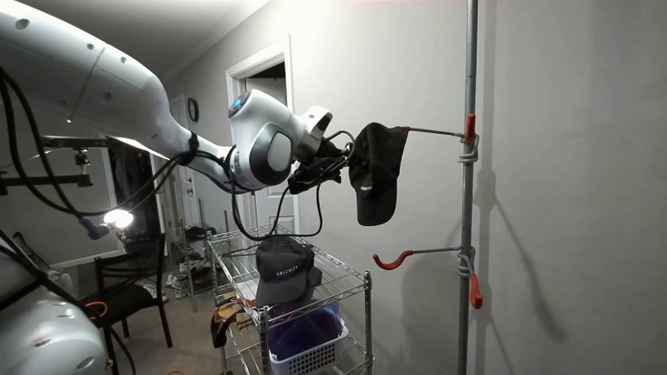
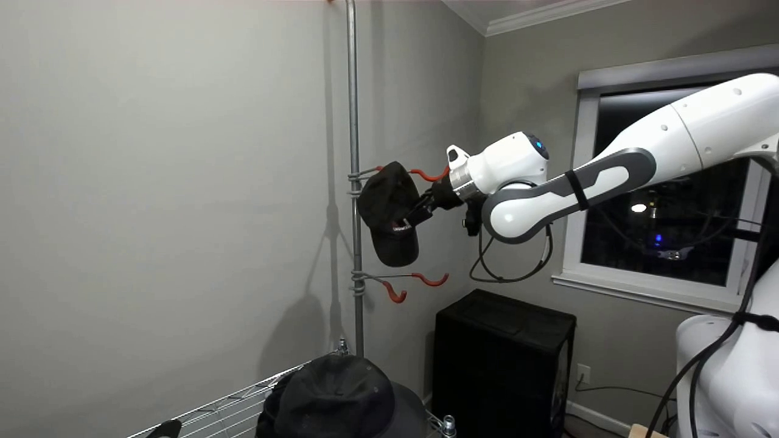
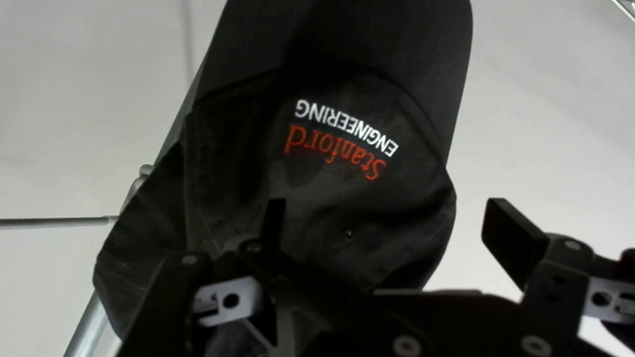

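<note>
A black cap hangs brim down at an upper hook of a metal pole; the cap shows in both exterior views. In the wrist view the cap fills the middle, with red "Stanford" and white "ENGINEERING" lettering upside down. My gripper is open, its fingers wide apart. The left finger overlaps the crown in the picture; the right finger stands beside its edge over the wall. In the exterior views the gripper is right at the crown. Whether it touches the cloth I cannot tell.
The pole carries another upper red hook and two lower ones. Below stands a wire rack with dark caps on top and a white basket underneath. A black box stands near the window.
</note>
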`<act>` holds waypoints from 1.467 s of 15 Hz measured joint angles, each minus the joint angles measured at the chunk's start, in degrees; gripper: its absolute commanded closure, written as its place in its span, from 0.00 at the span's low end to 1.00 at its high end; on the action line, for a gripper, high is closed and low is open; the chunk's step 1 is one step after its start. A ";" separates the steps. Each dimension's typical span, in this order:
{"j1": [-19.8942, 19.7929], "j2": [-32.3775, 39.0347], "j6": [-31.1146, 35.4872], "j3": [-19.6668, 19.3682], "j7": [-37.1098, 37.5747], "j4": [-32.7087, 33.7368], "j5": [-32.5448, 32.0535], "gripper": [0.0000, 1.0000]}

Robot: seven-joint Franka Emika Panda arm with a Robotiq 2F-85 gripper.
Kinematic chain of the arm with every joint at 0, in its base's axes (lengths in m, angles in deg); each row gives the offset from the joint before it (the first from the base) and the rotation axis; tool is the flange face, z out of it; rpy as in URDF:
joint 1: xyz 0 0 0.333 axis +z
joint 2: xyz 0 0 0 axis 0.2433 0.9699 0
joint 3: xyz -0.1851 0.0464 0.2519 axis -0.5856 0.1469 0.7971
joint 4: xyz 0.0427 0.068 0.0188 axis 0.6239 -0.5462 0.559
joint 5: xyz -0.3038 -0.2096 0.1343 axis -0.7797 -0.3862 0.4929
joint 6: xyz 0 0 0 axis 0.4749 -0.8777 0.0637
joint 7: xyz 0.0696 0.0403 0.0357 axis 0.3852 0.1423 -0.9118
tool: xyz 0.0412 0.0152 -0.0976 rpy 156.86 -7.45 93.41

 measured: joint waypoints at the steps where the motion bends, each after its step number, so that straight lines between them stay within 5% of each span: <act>1: 1.20 -0.47 0.01 -1.54 -1.60 0.07 -0.09 0.00; 7: 9.62 -4.00 0.01 -11.44 -11.42 0.47 -0.39 0.00; 13: 24.23 -5.60 -1.39 -24.23 -19.76 3.93 -0.38 0.00; 14: 26.65 -5.93 -1.90 -26.22 -21.01 4.59 -0.38 0.25; 17: 32.16 -6.37 -3.59 -31.02 -24.74 6.73 0.38 0.41; 22: 35.76 -6.37 -5.44 -34.40 -31.52 9.11 3.90 0.74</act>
